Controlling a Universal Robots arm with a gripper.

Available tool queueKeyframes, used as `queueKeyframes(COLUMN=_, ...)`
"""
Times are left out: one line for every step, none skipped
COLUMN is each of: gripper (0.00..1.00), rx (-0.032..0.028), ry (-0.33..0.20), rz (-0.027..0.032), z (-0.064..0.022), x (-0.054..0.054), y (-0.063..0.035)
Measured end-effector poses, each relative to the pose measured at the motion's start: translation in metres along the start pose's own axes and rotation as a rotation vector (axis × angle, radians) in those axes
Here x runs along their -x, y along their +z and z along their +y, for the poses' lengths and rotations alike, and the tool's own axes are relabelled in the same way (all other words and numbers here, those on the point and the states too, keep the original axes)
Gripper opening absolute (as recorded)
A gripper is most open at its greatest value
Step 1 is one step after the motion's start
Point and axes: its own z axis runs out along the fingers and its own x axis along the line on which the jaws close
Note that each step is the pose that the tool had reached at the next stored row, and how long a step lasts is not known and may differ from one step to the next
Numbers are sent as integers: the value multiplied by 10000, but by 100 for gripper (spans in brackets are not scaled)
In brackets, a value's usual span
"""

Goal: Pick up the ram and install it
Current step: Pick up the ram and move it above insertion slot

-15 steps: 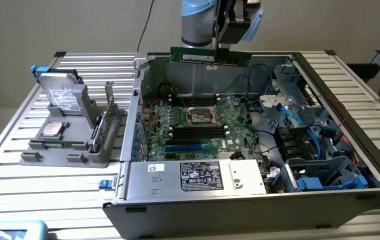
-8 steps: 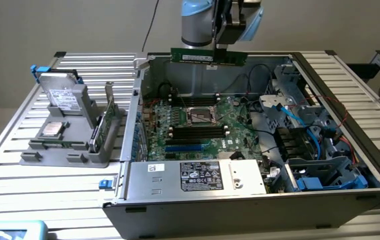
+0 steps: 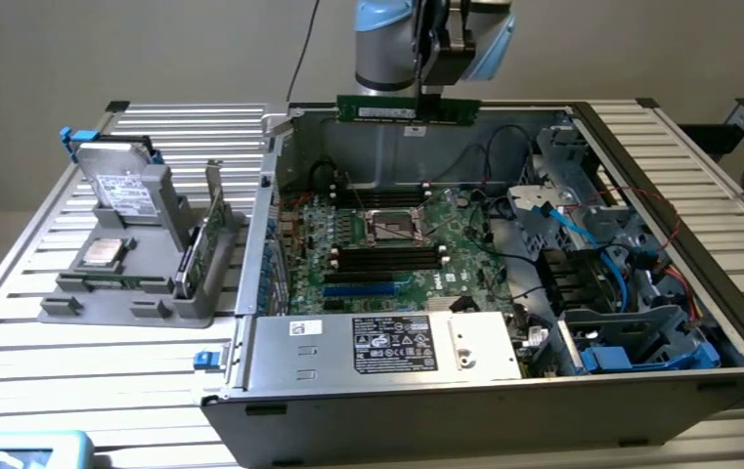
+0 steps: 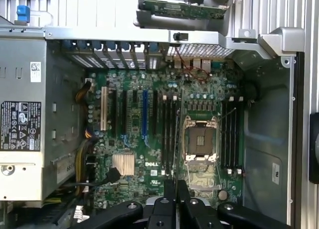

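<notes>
End effector (image 3: 432,94) clenched on ram (image 3: 409,109) | hovering above open computer case (image 3: 345,415) | motherboard (image 3: 465,223) below

The table (image 3: 32,322) is made of ribbed silver metal, bright and shiny. The computer case (image 3: 476,420) is smooth dark grey metal. The ram (image 3: 409,109) is a flat green board with a small white paper label. The holder (image 3: 110,293) standing on the table looks like dull grey plastic.

counts — ram (image 3: 409,109) 1 | claw (image 3: 433,95) 1 | computer case (image 3: 476,420) 1 | motherboard (image 3: 460,223) 1 | hard drive (image 3: 130,186) 1 | expansion card (image 3: 211,230) 1
</notes>
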Motion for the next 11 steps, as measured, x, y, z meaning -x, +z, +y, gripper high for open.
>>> queueKeyframes(gripper=14, rx=-2, ry=-32, rz=18, z=0, x=20, y=14)
queueKeyframes(gripper=14, rx=-3, ry=-57, rz=52, z=-1, x=39, y=26)
queueKeyframes(gripper=14, rx=-4, ry=-79, rz=94, z=-1, x=58, y=37)
queueKeyframes(gripper=14, rx=-4, ry=-95, rz=145, z=-1, x=77, y=46)
queueKeyframes(gripper=14, rx=-5, ry=-106, rz=206, z=-1, x=98, y=56)
queueKeyframes(gripper=14, rx=-8, ry=-114, rz=273, z=-1, x=119, y=64)
queueKeyframes(gripper=14, rx=-11, ry=-119, rz=333, z=-1, x=141, y=72)
queueKeyframes(gripper=14, rx=-14, ry=-120, rz=382, z=-2, x=168, y=81)
queueKeyframes(gripper=14, rx=-16, ry=-120, rz=406, z=-2, x=192, y=95)
queueKeyframes(gripper=14, rx=-15, ry=-120, rz=413, z=-2, x=201, y=112)
queueKeyframes(gripper=14, rx=-16, ry=-120, rz=413, z=-2, x=206, y=132)
